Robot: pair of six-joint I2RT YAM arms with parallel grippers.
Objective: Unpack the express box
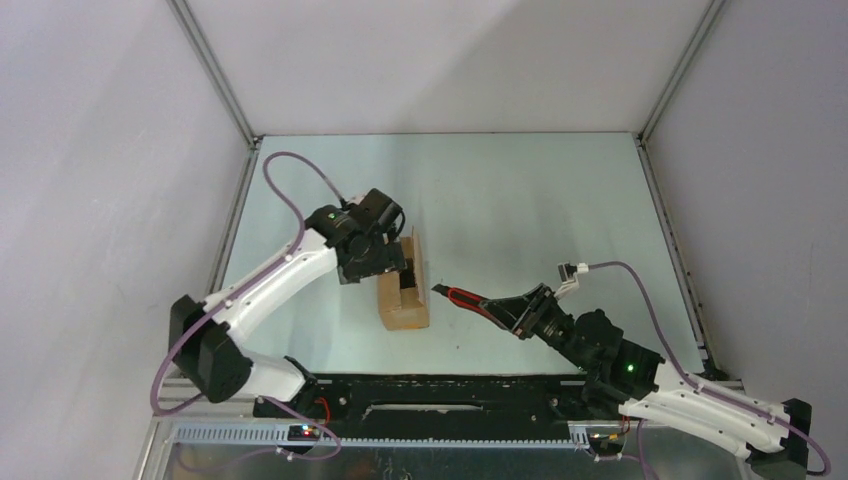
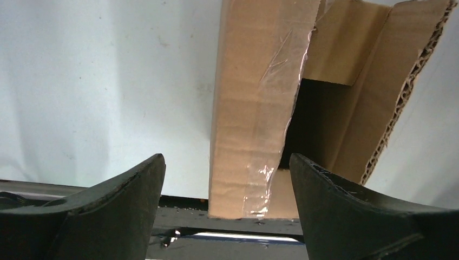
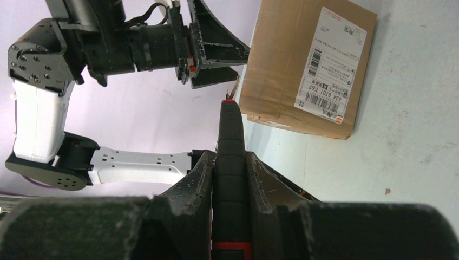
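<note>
box: small brown cardboard express box (image 1: 404, 298), white shipping label (image 3: 330, 59) on one side wall
box place: on pale worktop (image 1: 540, 200), left of centre, long axis running away from the arm bases
box state: top seam open, one corrugated flap (image 2: 373, 81) standing up, dark cavity beside it; clear tape (image 2: 270, 70) split along the seam; contents not visible
handling: probably light; stiff corrugated walls, flaps bendy at the crease; taped faces likely slick; apt to slide or tip if pushed from one side
where to hold: best guess across the two long walls, or a pinch on the raised flap edge; taped strip worth avoiding
left jaws: released, spread wide, nothing held; over the box's far end, closed flap panel lined up in the gap between them, no contact visible
right jaws: clenched on red-and-black utility knife (image 1: 465, 298), handle deep between them
knife vs box: tip aimed at the box's right wall, near it, small gap in the top view
</note>
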